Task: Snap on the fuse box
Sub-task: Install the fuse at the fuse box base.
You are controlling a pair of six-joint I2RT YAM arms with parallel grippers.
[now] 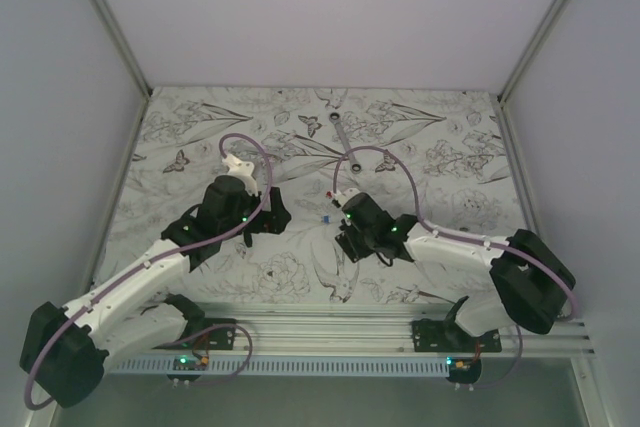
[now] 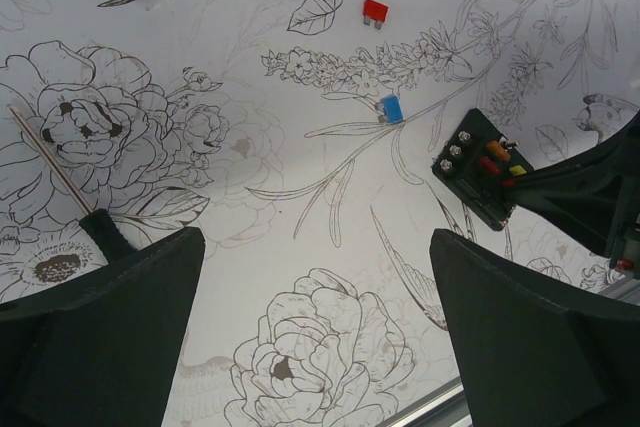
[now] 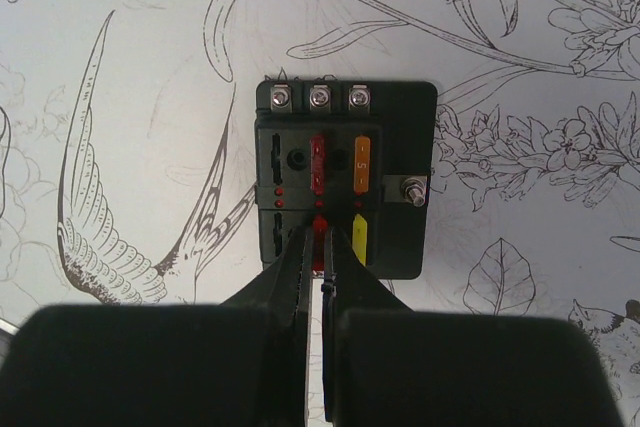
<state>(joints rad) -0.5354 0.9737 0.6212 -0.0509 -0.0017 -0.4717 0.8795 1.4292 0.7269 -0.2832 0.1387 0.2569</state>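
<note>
only readable mark: "5" on orange fuse (image 3: 362, 161). fuse box (image 3: 400, 147) lies flat on floral-print table (image 2: 300, 247), cover off, right of centre, under right gripper (image 3: 320, 247). seated fuses, four: two red, one orange, one yellow. screws (image 3: 319, 98) along top edge, three; side stud (image 3: 414, 190), one. loose on table, two: red fuse (image 2: 375, 11), blue fuse (image 2: 392, 108). screwdriver (image 2: 50, 162), one. right gripper pinched closed, tips at lower red fuse; whether it grips it, cannot tell. left gripper (image 2: 320, 327) spread wide, holds nothing.
</note>
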